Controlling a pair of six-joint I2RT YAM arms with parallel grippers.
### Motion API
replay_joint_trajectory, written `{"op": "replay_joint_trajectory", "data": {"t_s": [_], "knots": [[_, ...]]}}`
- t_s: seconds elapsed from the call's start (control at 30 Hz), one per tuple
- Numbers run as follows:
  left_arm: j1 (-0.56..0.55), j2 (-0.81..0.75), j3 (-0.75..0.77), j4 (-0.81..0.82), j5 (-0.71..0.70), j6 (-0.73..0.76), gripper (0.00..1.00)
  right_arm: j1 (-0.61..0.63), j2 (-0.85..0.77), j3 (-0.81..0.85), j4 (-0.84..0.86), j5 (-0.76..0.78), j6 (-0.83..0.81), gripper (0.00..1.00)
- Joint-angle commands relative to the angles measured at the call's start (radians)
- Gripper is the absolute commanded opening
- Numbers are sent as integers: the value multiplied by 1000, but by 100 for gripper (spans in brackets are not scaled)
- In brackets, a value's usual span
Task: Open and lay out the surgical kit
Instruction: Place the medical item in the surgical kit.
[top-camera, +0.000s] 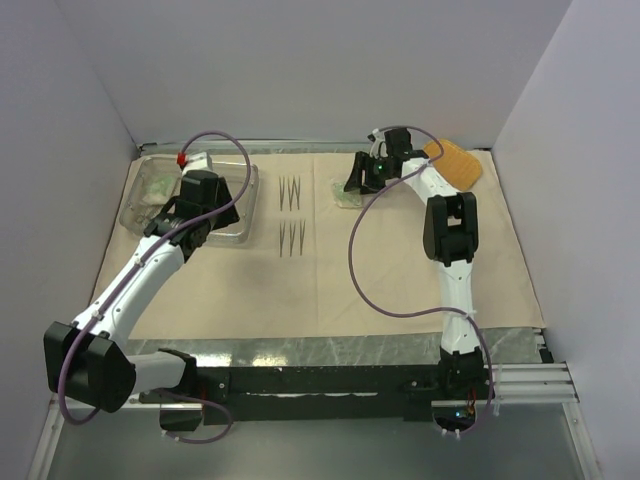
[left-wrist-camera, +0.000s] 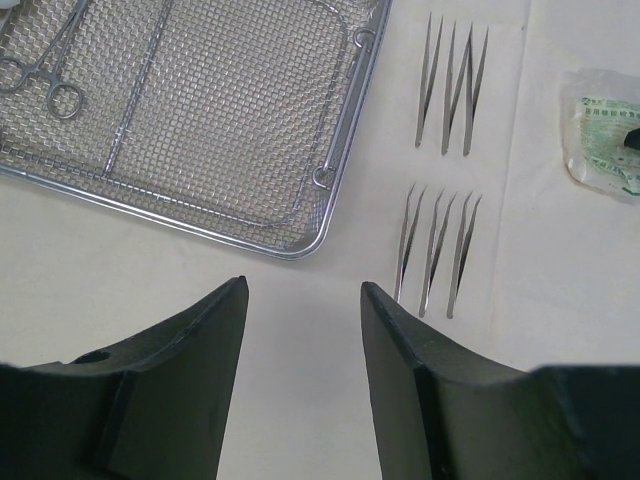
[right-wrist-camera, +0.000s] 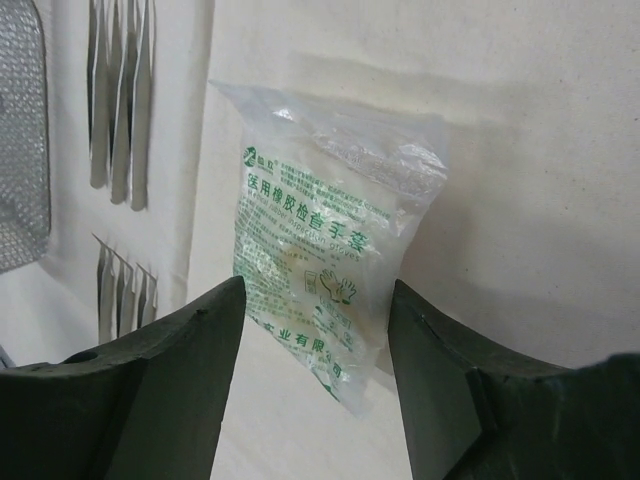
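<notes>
The beige cloth (top-camera: 400, 270) lies spread flat. The wire-mesh tray (top-camera: 246, 200) sits on it at the back left and also shows in the left wrist view (left-wrist-camera: 230, 120). It holds ring-handled forceps (left-wrist-camera: 55, 75) and a green-white packet (top-camera: 160, 190). Two rows of three tweezers (top-camera: 290, 192) (top-camera: 291, 238) lie right of the tray, seen too in the left wrist view (left-wrist-camera: 450, 90) (left-wrist-camera: 435, 250). A second packet (right-wrist-camera: 320, 230) lies flat on the cloth. My right gripper (right-wrist-camera: 315, 290) is open with its fingers either side of the packet's near end. My left gripper (left-wrist-camera: 303, 285) is open and empty over cloth near the tray's corner.
The orange woven pad (top-camera: 455, 160) lies at the back right, partly off the cloth behind my right arm (top-camera: 450, 225). White walls close in the back and both sides. My left arm (top-camera: 140, 280) crosses the cloth's left part.
</notes>
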Motion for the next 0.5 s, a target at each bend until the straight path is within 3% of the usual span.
{"op": "replay_joint_trajectory", "data": {"t_s": [0.0,0.33,0.47], "knots": [[2,3,-6,40,5,9,55,0,-34,34,58,25,48,70],[3,24,5,51,-7,3,55,0,-270,-257,220,204,126,83],[8,32,25,57,-4,-2,55,-3,-399,-427,337,177,201,86]]}}
